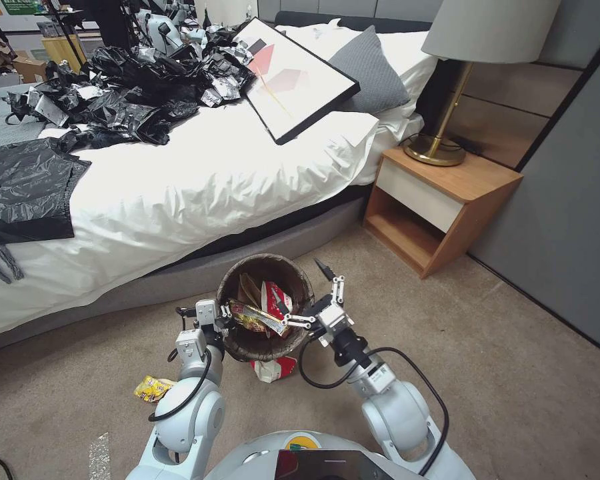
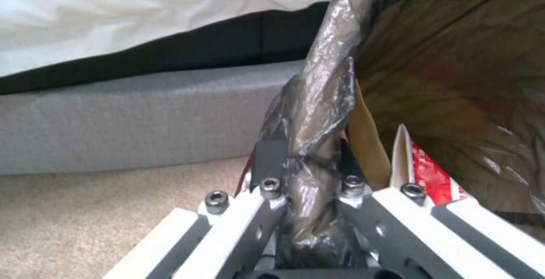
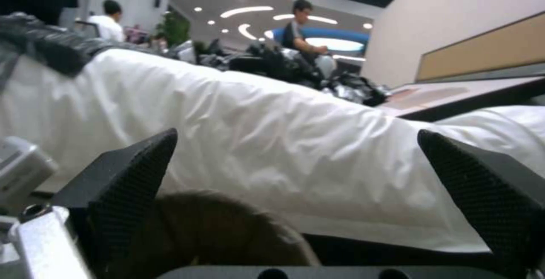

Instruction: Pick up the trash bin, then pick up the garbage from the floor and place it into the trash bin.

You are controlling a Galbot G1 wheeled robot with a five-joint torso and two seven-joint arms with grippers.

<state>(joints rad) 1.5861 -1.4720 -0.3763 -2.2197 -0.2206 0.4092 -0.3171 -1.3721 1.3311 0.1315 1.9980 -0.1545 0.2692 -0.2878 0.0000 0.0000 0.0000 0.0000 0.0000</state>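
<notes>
The trash bin [image 1: 255, 345], lined with a dark grey translucent bag, hangs just off the carpet beside the bed. My left gripper [image 1: 224, 313] is shut on its near-left rim; in the left wrist view its pads [image 2: 271, 159] pinch the folded bag rim [image 2: 318, 113]. Inside the bin lie brown paper, a red wrapper [image 1: 275, 297] and a yellow wrapper [image 1: 250, 319]. My right gripper [image 1: 303, 288] is open over the bin's right rim, nothing between its fingers [image 3: 133, 172]. On the floor, garbage remains: a red-white wrapper [image 1: 275, 369] under the bin and a yellow wrapper [image 1: 152, 388] to the left.
The bed [image 1: 200, 180] with white bedding runs behind the bin, with a heap of black plastic bags [image 1: 133, 87] and a framed picture [image 1: 297, 77] on top. A wooden nightstand [image 1: 440, 207] with a lamp [image 1: 447, 133] stands at right, by a grey wall. Open carpet lies to the right.
</notes>
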